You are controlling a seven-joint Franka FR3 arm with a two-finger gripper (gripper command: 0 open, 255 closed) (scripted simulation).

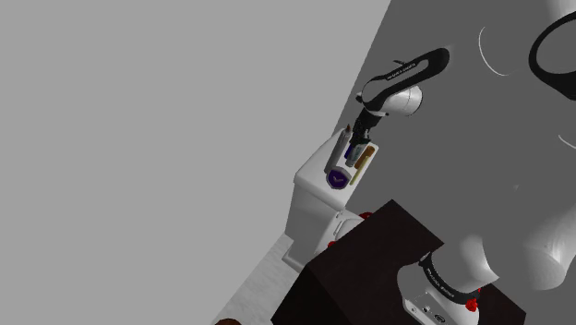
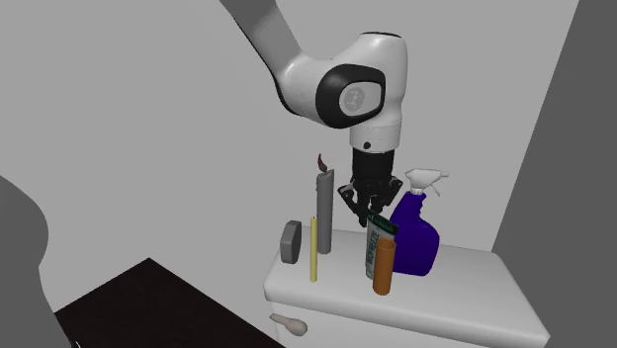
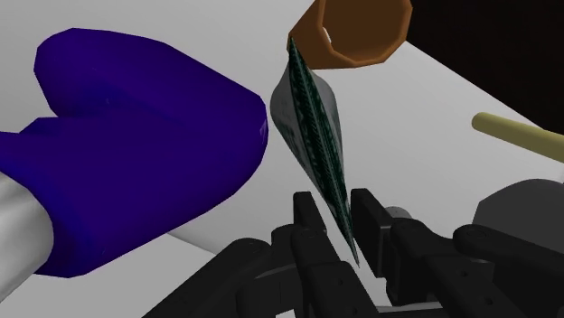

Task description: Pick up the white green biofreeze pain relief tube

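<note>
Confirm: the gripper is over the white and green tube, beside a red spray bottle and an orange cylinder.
One point is wrong: the spray bottle is deep blue, not red; the wrist view shows it. The gripper is over the white and green tube, beside that bottle and the orange cylinder.

No readable text anywhere. The tube (image 3: 312, 126) has a green patterned panel on white, its marks too blurred to make out as letters. The arm link (image 1: 411, 66) carries a thin pale line of lettering, too small to read; same on the dark band (image 1: 443, 282) at the arm base. The purple spray bottle (image 1: 338, 177) has a pale mark, unreadable.
</note>
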